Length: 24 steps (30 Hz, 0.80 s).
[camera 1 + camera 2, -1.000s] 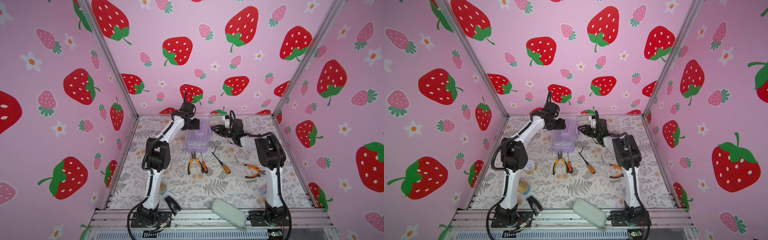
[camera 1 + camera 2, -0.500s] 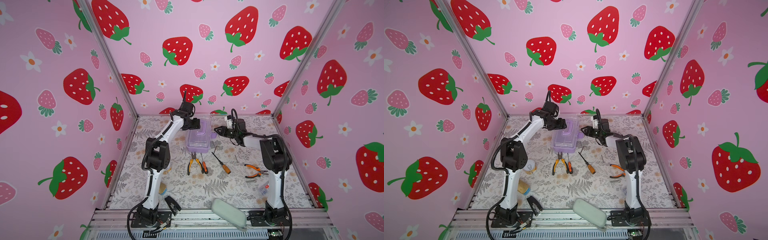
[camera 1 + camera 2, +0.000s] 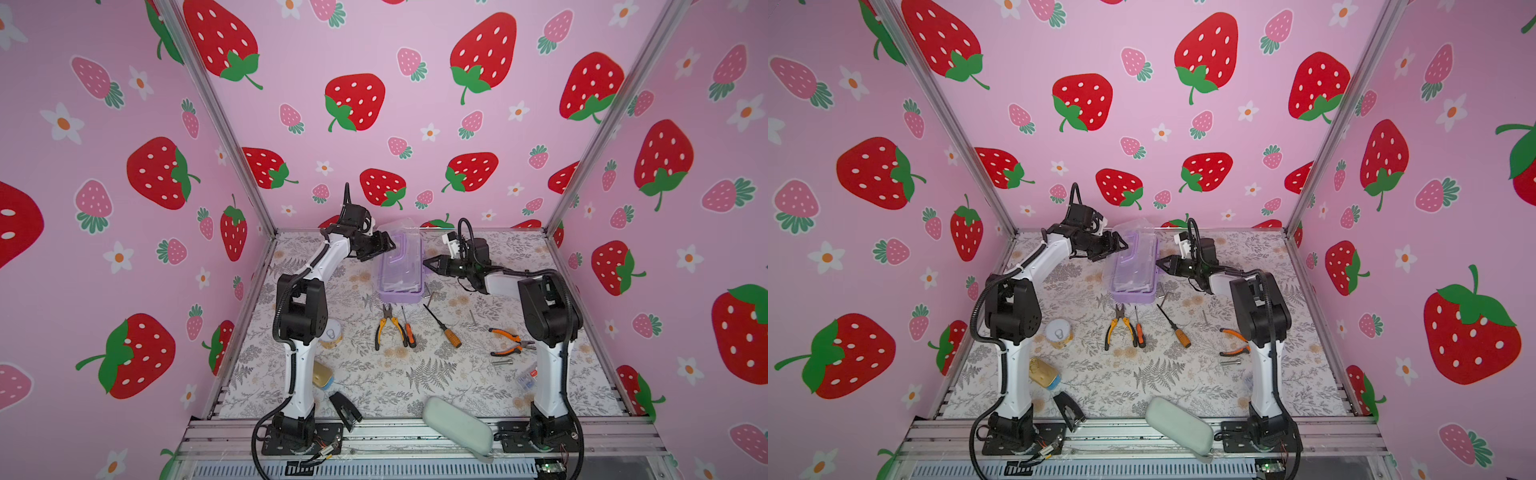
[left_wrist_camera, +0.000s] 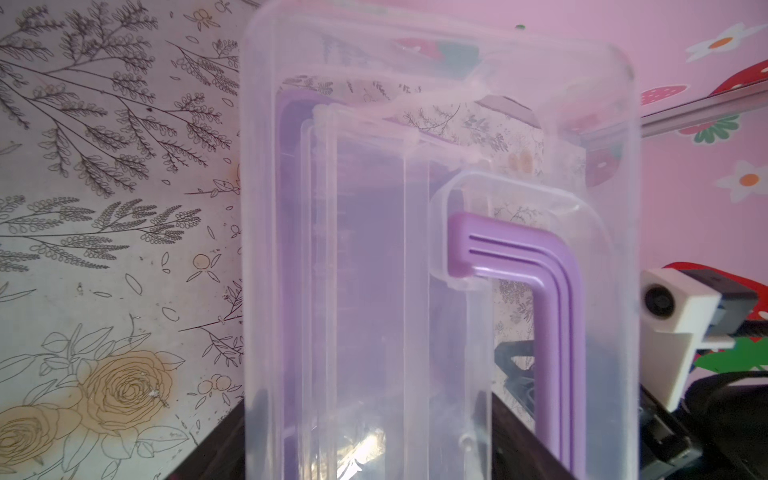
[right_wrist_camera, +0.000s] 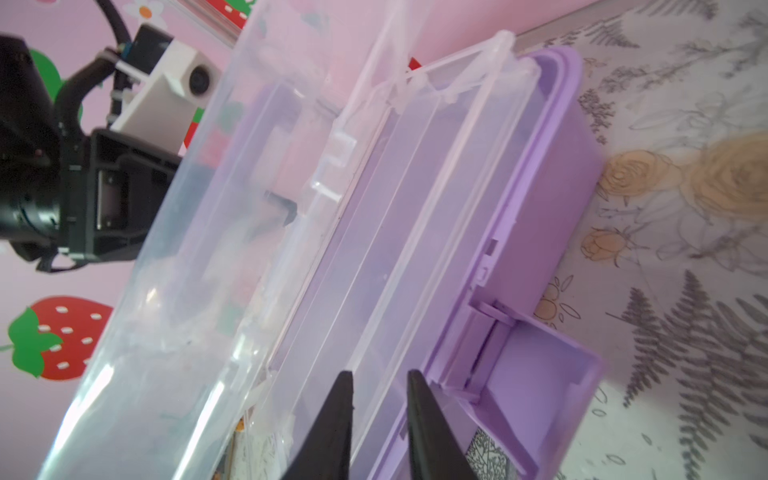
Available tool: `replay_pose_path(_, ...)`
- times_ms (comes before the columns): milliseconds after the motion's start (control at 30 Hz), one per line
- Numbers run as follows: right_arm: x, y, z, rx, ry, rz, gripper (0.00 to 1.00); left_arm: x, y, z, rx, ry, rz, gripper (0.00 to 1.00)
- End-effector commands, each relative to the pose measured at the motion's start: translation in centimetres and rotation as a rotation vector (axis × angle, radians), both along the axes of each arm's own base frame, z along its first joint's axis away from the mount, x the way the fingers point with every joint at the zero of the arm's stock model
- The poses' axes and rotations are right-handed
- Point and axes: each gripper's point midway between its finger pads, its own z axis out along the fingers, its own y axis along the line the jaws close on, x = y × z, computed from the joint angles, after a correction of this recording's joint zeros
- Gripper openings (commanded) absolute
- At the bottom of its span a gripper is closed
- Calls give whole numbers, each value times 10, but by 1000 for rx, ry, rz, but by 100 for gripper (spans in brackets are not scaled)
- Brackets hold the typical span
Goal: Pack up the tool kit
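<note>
Lilac plastic case base (image 3: 400, 296) with a clear plastic lid (image 3: 401, 235); orange-handled pliers (image 3: 389, 316); pink strawberry-print walls (image 3: 291, 62); grey fern-and-rose patterned worktop (image 3: 415, 386).

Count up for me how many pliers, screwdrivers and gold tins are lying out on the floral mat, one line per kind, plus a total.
Pliers: 2
Screwdrivers: 2
Gold tins: 2
Total: 6

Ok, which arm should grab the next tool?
Right, probably: the left gripper is against the raised clear lid, seemingly propping it, while the right gripper sits beside the lilac case, with orange-handled pliers on its side.
</note>
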Motion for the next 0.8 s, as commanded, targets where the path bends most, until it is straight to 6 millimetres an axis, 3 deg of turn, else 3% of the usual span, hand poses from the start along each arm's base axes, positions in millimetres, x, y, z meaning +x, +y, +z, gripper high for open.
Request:
replay_pose_path(0,-4,20,24,41,-48,60,18,0,-8,25,-69,-34,-8,31)
replay_pose_path(333,-7,36,34,53,-55,96,7,0,-10,24,-82,-32,-7,30)
replay_pose_path(400,-10,40,36,69,-51,112,7,0,-9,25,-81,-31,-6,42)
replay_pose_path(467,-12,44,41,93,-45,126,8,0,-8,28,-71,-39,1,64)
replay_pose_path(533,-14,47,45,119,-40,136,8,-1,-2,32,-33,-49,23,80)
replay_pose_path(633,-12,49,48,132,-36,136,8,-4,12,49,63,-94,71,90)
replay_pose_path(667,-12,50,49,135,-35,137,8,-6,16,58,87,-116,83,98)
replay_pose_path(767,-11,51,55,145,-42,139,8,-11,28,80,157,-173,130,99)
